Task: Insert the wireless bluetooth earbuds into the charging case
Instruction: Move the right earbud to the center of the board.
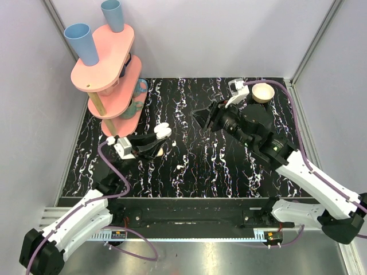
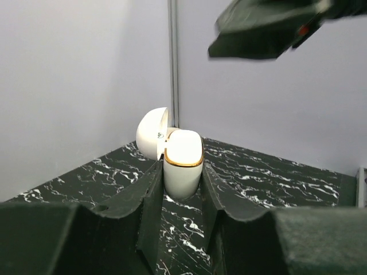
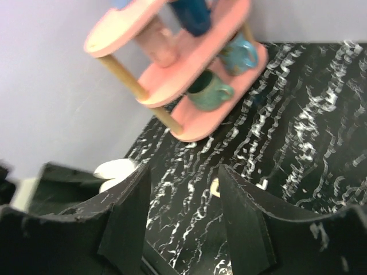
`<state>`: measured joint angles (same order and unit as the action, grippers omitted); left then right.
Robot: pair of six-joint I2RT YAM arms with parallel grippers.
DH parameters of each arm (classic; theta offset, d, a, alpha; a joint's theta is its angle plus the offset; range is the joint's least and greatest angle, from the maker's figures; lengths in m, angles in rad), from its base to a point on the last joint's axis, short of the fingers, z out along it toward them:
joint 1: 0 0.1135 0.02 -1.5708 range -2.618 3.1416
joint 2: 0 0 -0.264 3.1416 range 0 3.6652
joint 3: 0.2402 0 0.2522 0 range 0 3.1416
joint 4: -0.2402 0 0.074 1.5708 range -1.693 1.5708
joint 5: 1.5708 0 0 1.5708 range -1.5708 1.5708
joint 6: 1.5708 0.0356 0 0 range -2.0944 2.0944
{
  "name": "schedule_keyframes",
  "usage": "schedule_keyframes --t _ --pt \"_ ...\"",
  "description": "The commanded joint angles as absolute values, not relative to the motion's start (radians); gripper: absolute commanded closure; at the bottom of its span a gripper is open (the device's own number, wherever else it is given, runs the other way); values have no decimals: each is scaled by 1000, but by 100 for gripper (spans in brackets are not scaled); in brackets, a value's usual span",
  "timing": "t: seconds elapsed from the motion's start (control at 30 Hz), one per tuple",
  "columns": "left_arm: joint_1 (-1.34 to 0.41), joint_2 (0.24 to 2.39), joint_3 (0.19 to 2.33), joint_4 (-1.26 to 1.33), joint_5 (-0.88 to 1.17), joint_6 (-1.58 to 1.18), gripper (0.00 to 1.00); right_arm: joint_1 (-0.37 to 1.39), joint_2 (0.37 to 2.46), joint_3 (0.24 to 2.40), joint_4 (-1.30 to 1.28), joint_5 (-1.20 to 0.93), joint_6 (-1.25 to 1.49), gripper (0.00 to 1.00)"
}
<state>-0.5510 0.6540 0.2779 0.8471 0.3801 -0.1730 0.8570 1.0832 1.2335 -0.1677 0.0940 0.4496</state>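
Observation:
My left gripper [image 1: 156,143] is shut on the white charging case [image 2: 183,163]. The case stands upright between the fingers with its gold-rimmed top showing and its lid [image 2: 152,133] swung open. One tiny white earbud [image 1: 180,167] lies on the black marbled table in front of the case. A second small cream piece [image 1: 161,152] lies right beside the left fingers. My right gripper [image 1: 205,117] hovers open to the right of the case with nothing between its fingers [image 3: 235,217]. In the right wrist view both small pieces [image 3: 215,187] [image 3: 262,184] show on the table past the right finger.
A pink three-tier rack [image 1: 109,69] stands at the back left. It carries blue cups on top and teal mugs [image 3: 212,91] lower down. A small cream bowl [image 1: 262,91] sits at the back right. Grey walls close in the table on three sides.

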Motion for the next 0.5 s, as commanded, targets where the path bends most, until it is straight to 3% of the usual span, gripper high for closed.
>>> schedule_keyframes --t 0.0,0.2,0.47 --pt "-552 545 287 822 296 -144 100 767 1187 1175 -288 152 590 43" --pt "-552 370 333 617 247 -68 100 739 1380 1072 -207 -198 557 42" --pt "-552 304 367 508 253 -34 100 749 1682 1172 -225 -402 425 47"
